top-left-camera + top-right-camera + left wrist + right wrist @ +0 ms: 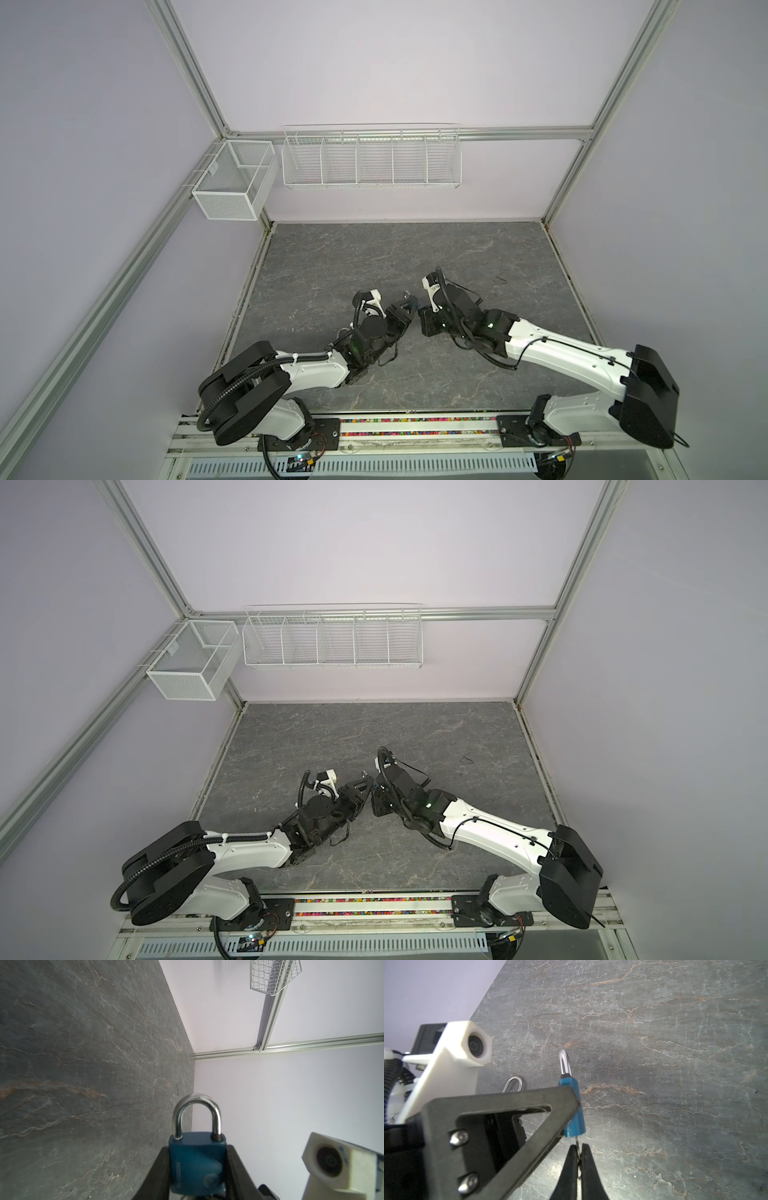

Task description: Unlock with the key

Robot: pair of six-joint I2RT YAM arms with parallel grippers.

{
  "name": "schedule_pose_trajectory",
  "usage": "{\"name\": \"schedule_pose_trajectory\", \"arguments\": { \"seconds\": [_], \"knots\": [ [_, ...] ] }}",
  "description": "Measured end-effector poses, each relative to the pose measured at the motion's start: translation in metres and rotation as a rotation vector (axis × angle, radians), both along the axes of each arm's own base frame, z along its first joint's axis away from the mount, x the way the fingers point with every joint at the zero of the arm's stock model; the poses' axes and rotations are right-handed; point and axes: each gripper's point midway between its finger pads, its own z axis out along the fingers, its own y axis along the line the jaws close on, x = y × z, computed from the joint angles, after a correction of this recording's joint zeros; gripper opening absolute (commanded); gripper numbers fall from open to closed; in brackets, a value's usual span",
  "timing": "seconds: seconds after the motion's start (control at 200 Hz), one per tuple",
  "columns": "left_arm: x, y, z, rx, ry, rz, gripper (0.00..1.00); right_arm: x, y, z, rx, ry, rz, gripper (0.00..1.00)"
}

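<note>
Blue padlock (195, 1167), a rounded-rectangular body with a polished steel U-shackle (197, 1113) seated in both holes, is clamped between the flat black fingers of your left pincer (197, 1150) over the grey, veined, stone-look surface (675, 1043). Your right pincer (578, 1148) is clenched on a thin metal key (577, 1140), seen edge-on, its blade entering the lock's base.

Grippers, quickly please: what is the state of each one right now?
Left gripper: closed on the blue padlock, holding its body.
Right gripper: closed on the key, at the padlock's underside.
</note>
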Motion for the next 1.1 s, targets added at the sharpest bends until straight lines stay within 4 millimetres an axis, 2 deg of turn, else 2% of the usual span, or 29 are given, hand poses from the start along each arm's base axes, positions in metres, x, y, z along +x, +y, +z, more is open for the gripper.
{"name": "schedule_pose_trajectory", "arguments": {
  "seconds": [0.07,0.1,0.27,0.45,0.735,0.91,1.1],
  "knots": [
    [-0.004,-0.002,0.002,-0.012,-0.001,-0.020,0.00,-0.001,0.002,0.006,0.027,-0.013,0.012,0.27],
    [-0.006,-0.003,0.003,-0.023,-0.002,-0.025,0.00,-0.002,0.002,0.007,0.033,-0.017,0.016,0.28],
    [-0.014,-0.003,0.011,-0.052,-0.007,-0.064,0.00,-0.013,-0.005,0.018,0.090,-0.042,0.037,0.30],
    [-0.021,-0.002,0.002,-0.034,0.013,-0.096,0.00,-0.021,-0.009,0.029,0.143,-0.073,0.061,0.30],
    [-0.019,0.001,-0.002,-0.044,0.038,-0.092,0.00,-0.019,0.000,0.022,0.126,-0.070,0.092,0.29],
    [-0.021,0.003,-0.005,-0.054,0.051,-0.092,0.00,-0.022,-0.001,0.021,0.125,-0.071,0.104,0.32],
    [-0.017,0.006,0.002,-0.095,0.045,-0.089,0.00,-0.025,-0.002,0.019,0.119,-0.072,0.120,0.36]
  ]
}}
